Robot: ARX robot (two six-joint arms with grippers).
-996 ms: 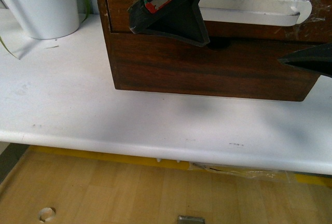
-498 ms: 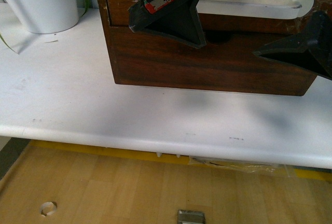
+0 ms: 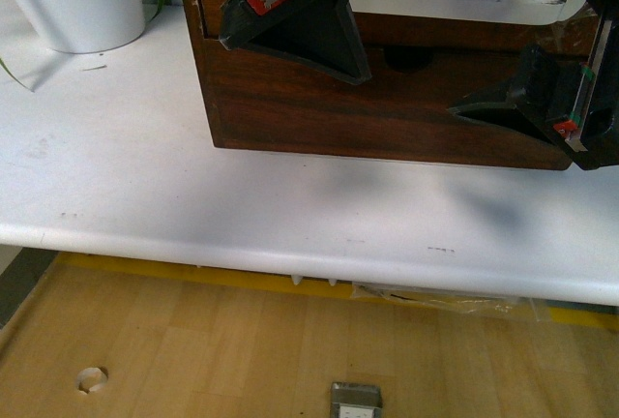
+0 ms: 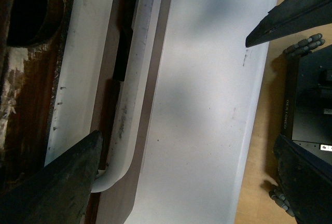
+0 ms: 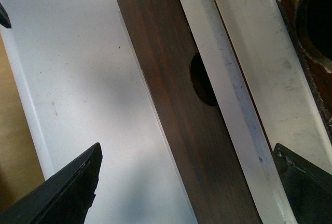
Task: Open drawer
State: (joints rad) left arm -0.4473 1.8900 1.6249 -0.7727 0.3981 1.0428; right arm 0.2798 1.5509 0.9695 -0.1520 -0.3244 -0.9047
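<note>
The drawer (image 3: 455,33) is the upper dark brown front of the wooden cabinet, with a long white bar handle (image 3: 455,4). My left gripper (image 3: 309,12) is open at the handle's left part. In the left wrist view the handle's end (image 4: 127,115) lies beside one finger (image 4: 57,182), and the gripper (image 4: 181,193) is empty. My right gripper (image 3: 542,41) is open at the handle's right end. In the right wrist view its gap (image 5: 187,187) spans the handle (image 5: 233,89) and the plain lower front (image 5: 176,105) with its notch (image 5: 202,79).
The cabinet stands on a white table (image 3: 193,195), whose front edge (image 3: 290,253) runs above a wooden floor. A white plant pot (image 3: 77,2) stands at the back left. A small metal piece (image 3: 356,401) lies on the floor.
My right gripper has moved left and down, further into view beside the handle's right end. My left gripper has shifted a little left and up along the handle.
</note>
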